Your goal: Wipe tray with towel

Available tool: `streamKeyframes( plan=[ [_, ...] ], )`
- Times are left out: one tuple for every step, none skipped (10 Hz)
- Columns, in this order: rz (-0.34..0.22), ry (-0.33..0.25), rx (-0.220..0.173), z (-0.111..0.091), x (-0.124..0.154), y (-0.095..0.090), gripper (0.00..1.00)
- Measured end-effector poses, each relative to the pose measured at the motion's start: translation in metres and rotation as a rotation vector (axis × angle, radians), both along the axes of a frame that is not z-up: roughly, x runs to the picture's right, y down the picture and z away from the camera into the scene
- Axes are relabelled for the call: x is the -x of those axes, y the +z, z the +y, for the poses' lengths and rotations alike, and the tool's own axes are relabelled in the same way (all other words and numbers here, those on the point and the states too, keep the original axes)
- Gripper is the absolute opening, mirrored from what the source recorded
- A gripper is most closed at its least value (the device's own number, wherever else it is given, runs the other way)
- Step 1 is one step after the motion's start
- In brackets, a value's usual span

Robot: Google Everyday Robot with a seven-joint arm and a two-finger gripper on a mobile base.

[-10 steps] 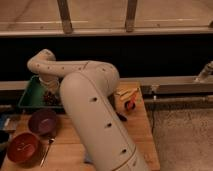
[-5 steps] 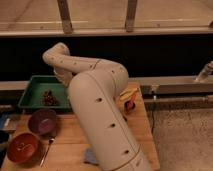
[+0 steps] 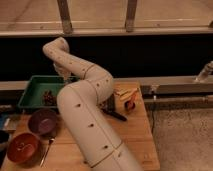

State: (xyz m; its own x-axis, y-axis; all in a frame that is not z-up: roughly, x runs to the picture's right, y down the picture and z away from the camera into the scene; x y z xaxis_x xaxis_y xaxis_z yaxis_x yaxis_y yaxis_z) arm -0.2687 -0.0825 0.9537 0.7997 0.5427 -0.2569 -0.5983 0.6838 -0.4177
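Observation:
The green tray (image 3: 31, 89) sits at the back left of the wooden table (image 3: 135, 135), with a small brown clump (image 3: 48, 97) inside it. My white arm (image 3: 85, 105) rises from the bottom middle, bends high above the tray's right end and folds back down behind itself. My gripper is hidden behind the arm, somewhere near the tray's right end. No towel shows.
A purple bowl (image 3: 42, 121) and a red-orange bowl (image 3: 22, 147) stand in front of the tray, with a spoon (image 3: 46, 149) beside them. A black-handled tool (image 3: 117, 114) and orange and yellow utensils (image 3: 127, 97) lie right of the arm. A rail runs behind the table.
My arm has swung to the right and its bend has risen, uncovering most of the green tray. The bowls and utensils have not moved.

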Motion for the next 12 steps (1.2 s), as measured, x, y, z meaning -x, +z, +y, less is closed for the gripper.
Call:
streamKeyframes(
  plan=[
    [-0.018, -0.030, -0.009, -0.002, 0.016, -0.003, 0.00],
    [-0.040, -0.059, -0.019, 0.000, 0.029, -0.009, 0.00],
    [-0.064, -0.094, -0.033, 0.008, 0.040, -0.022, 0.00],
    [-0.076, -0.116, -0.040, 0.017, 0.045, -0.032, 0.00],
    [-0.092, -0.137, -0.044, 0.028, 0.053, -0.045, 0.00],
    [-0.103, -0.153, -0.044, 0.038, 0.058, -0.054, 0.00],
    [-0.114, -0.164, -0.043, 0.051, 0.058, -0.065, 0.00],
    [-0.114, -0.162, -0.041, 0.059, 0.050, -0.071, 0.00],
    [-0.110, -0.155, -0.039, 0.065, 0.041, -0.075, 0.00],
    [-0.100, -0.137, -0.035, 0.072, 0.028, -0.079, 0.00],
    [-0.082, -0.109, -0.031, 0.078, 0.011, -0.081, 0.00],
    [-0.065, -0.083, -0.027, 0.081, -0.003, -0.081, 0.00]
  ],
)
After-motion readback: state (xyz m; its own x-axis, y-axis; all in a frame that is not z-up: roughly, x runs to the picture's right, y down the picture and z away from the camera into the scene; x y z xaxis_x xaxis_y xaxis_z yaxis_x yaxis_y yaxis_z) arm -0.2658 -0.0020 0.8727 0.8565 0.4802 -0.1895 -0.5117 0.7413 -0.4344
